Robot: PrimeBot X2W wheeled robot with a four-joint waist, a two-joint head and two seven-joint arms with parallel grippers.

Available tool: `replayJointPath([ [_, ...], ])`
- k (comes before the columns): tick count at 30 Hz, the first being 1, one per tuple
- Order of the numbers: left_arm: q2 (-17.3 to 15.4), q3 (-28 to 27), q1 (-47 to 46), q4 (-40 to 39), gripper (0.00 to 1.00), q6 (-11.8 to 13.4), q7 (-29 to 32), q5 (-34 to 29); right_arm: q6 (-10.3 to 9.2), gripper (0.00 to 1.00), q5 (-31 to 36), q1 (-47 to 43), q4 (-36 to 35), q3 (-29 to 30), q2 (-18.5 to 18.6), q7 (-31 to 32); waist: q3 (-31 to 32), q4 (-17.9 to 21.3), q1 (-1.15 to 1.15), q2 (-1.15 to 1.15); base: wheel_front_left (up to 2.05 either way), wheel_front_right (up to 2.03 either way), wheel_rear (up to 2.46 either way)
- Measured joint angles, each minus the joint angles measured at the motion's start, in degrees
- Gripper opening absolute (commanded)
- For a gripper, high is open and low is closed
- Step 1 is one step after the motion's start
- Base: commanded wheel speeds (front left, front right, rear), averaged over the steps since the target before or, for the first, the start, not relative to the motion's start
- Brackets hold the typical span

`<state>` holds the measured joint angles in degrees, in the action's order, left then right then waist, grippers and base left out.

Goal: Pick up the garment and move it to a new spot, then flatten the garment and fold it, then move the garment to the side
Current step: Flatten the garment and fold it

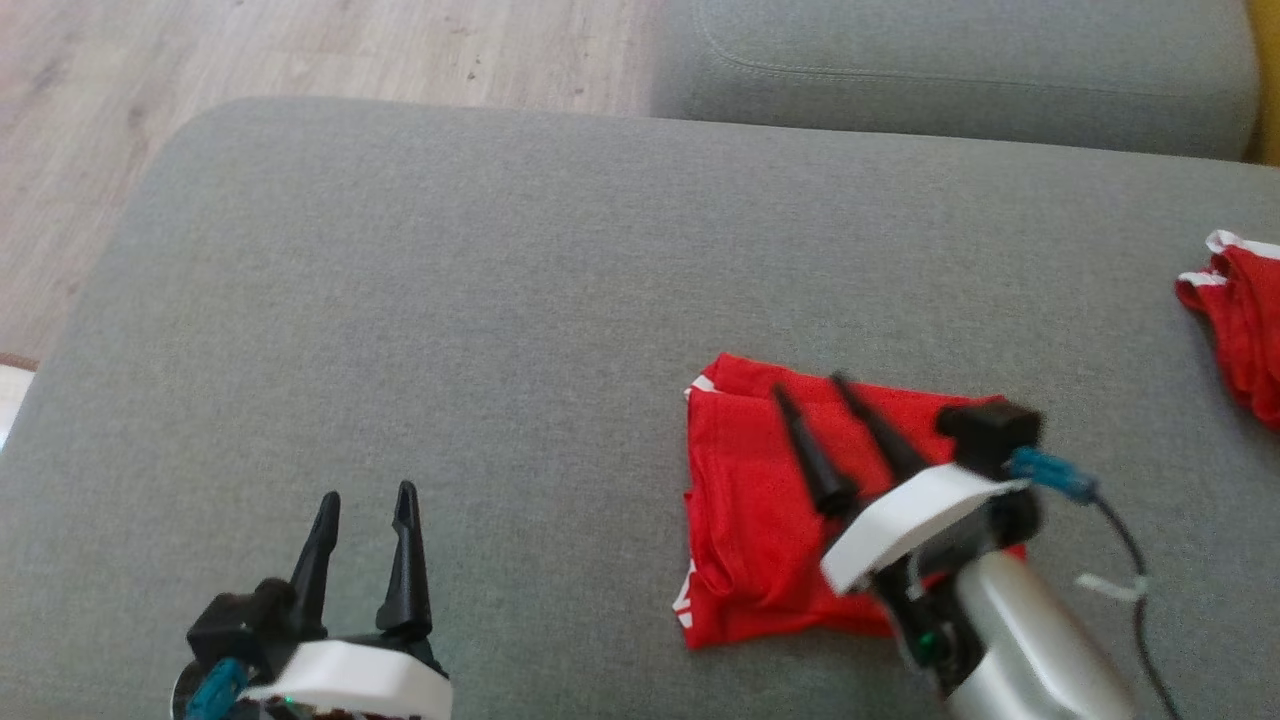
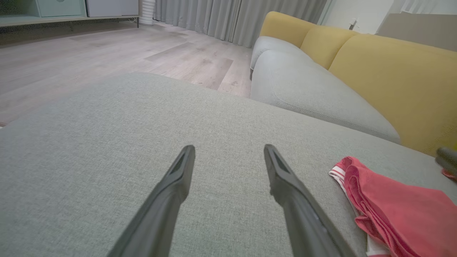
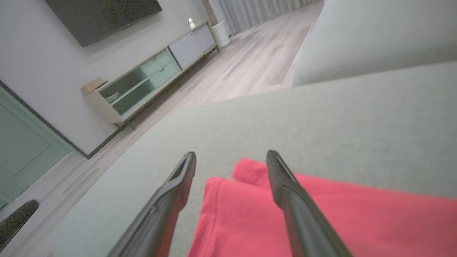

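Note:
The garment is red with white trim and lies folded on the grey cushion, right of centre. My right gripper hovers over it, open, with its dark fingers pointing to the far left and nothing between them. In the right wrist view the right gripper spreads over the garment's far left corner. My left gripper stands open at the lower left over bare cushion, well left of the garment. The left wrist view shows the left gripper open and the garment off to its right.
A second red garment with white trim lies at the cushion's right edge. Another grey cushion sits behind, with yellow backrests. Wooden floor lies beyond the cushion's left and far edges. A cabinet stands across the room.

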<state>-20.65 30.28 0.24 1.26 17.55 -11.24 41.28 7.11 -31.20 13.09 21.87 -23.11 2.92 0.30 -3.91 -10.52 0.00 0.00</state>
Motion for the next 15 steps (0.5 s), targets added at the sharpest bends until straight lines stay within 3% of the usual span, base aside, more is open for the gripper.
replayJointPath([
  [8, -0.1, 1.1, -2.2, 0.8, 1.0, -1.3, -0.5, -1.1, 0.0, 1.0, 18.7, 0.4, -1.6, 15.3, 0.0, -6.4, 0.5, 2.4, 0.0, 0.0, 0.0, 0.0, 0.0],
  [15, 0.8, 0.9, -3.3, 1.8, 1.0, -1.4, -1.6, -1.5, 0.0, 1.0, 23.4, -6.4, -6.9, 22.7, -0.1, -6.9, 1.7, 5.2, 0.0, 0.0, 0.0, 0.0, 0.0],
])
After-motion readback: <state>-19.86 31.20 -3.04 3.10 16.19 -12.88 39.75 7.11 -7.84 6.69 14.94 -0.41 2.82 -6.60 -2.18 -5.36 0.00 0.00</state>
